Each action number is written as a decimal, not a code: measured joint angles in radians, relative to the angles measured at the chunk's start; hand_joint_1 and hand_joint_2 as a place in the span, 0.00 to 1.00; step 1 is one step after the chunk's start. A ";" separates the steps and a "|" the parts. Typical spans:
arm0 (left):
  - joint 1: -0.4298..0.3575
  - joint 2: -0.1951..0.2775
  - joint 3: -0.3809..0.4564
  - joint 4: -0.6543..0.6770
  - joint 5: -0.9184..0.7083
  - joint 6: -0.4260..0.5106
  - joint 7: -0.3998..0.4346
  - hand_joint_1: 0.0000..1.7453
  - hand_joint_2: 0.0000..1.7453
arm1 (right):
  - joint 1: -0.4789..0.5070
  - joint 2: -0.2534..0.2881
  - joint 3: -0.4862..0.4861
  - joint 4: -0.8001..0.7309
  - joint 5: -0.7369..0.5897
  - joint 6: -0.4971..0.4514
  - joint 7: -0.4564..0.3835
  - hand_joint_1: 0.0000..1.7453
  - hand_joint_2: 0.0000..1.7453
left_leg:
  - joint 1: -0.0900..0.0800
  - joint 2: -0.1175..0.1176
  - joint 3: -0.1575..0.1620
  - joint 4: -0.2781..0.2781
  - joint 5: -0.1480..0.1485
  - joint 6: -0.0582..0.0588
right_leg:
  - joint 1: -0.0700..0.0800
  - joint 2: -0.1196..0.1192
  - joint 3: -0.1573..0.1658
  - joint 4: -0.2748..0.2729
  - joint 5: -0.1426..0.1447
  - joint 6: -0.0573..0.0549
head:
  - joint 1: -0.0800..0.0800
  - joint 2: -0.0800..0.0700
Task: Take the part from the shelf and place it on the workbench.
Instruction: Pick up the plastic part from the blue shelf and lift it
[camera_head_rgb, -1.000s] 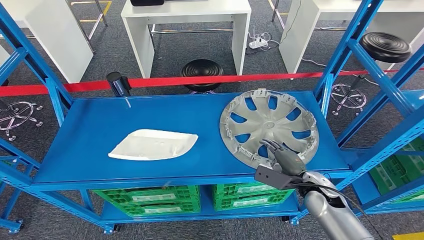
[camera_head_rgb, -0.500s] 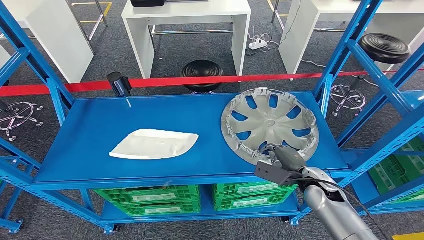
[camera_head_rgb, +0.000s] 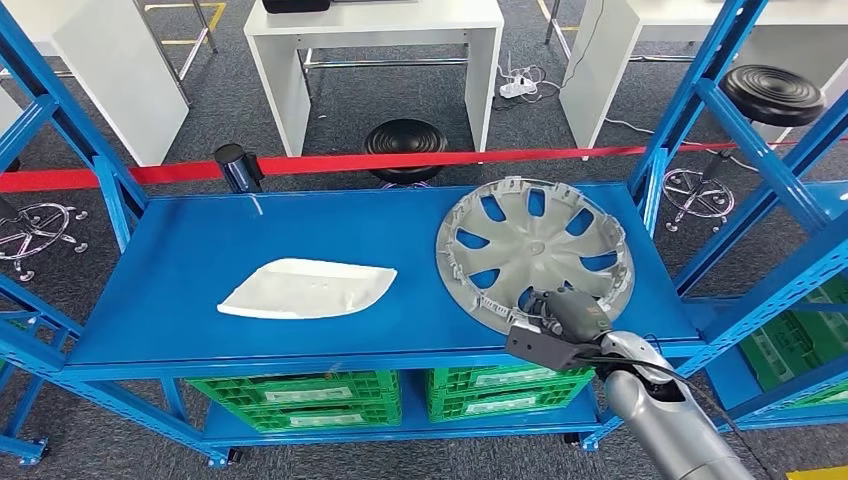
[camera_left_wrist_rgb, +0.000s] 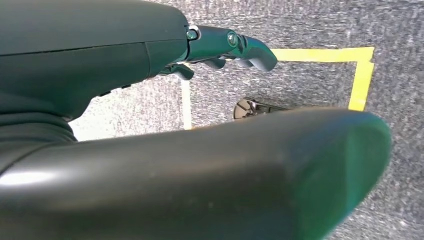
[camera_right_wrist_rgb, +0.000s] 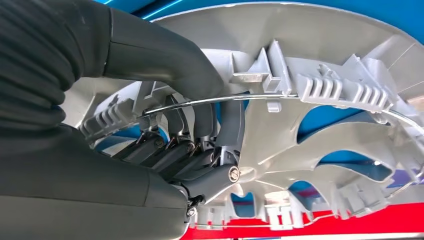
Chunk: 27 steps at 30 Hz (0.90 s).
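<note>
A silver hubcap (camera_head_rgb: 535, 240) lies inner side up on the right half of the blue shelf (camera_head_rgb: 180, 250). My right hand (camera_head_rgb: 565, 315) grips its near rim. In the right wrist view the fingers (camera_right_wrist_rgb: 170, 155) curl in under the rim and the thumb presses over the wire ring, with the hubcap (camera_right_wrist_rgb: 340, 125) spreading beyond them. A white curved plastic part (camera_head_rgb: 305, 288) rests on the left half of the shelf. My left hand (camera_left_wrist_rgb: 230, 45) hangs over grey carpet and holds nothing.
Blue slanted uprights (camera_head_rgb: 700, 110) frame the shelf on both sides. Green crates (camera_head_rgb: 300, 395) sit on the lower level. Behind the shelf run a red barrier tape (camera_head_rgb: 400, 162), a black stool (camera_head_rgb: 403, 138) and white tables (camera_head_rgb: 370, 25).
My right hand's fingers have closed over the hubcap's near rim. The hubcap has shifted slightly left and its near edge looks a little raised.
</note>
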 joint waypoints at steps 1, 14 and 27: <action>0.000 0.000 0.000 0.000 0.000 -0.001 -0.001 0.00 0.00 | 0.001 0.001 0.000 -0.002 0.002 -0.001 -0.001 1.00 1.00 | 0.000 0.000 0.000 0.000 0.000 0.000 | 0.000 0.000 0.000 0.000 0.000 0.000 | 0.000 0.000; 0.000 0.001 0.016 0.000 -0.012 -0.003 -0.014 0.00 0.00 | 0.043 0.006 -0.039 -0.060 -0.146 0.031 -0.103 1.00 1.00 | 0.000 0.001 0.000 0.000 0.000 0.000 | 0.000 0.001 -0.001 0.000 0.000 0.000 | 0.000 0.000; -0.004 0.008 0.016 0.000 -0.017 -0.010 -0.043 0.00 0.00 | 0.072 0.008 -0.173 -0.278 -0.492 0.156 -0.232 1.00 1.00 | 0.000 0.000 0.000 0.000 0.000 -0.001 | 0.000 0.000 -0.001 0.000 0.000 0.000 | 0.000 0.000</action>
